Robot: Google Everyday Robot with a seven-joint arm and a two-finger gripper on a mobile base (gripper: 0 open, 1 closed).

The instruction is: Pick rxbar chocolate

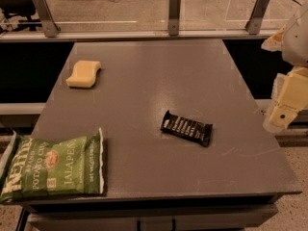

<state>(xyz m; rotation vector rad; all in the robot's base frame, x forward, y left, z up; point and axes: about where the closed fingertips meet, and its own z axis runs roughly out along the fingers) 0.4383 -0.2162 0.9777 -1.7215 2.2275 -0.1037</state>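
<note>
The grey tabletop (159,81) takes up most of the view, narrowing toward its far edge. Its surface is matte and shows faint scratches near the right edge. Behind the far edge runs a low glass barrier held by three metal posts (174,12).

The green potato chip bag (53,170) lies flat at the near left corner. Its long side runs along the near edge, its left end hangs a little past the left edge, and its white lettering faces up.

The robot's pale cream arm (301,37) comes in from the right side of the view, beyond the right edge of the tabletop. The gripper (285,110) hangs outside that edge, about midway along it. It is off the surface and well apart from every item, and nothing is seen in its grasp. It is fully open.

The pale yellow sponge (83,74) with wavy sides rests near the far left corner, a short way in from the left edge and well apart from the bag.

The rxbar chocolate (186,128) lies flat on the right half of the tabletop, nearer the near edge than the far one. It is a black wrapper with rows of white lettering and crimped ends. It is turned at a slant, with its left end pointing toward the far left corner and its right end toward the near right corner. It touches nothing else.
</note>
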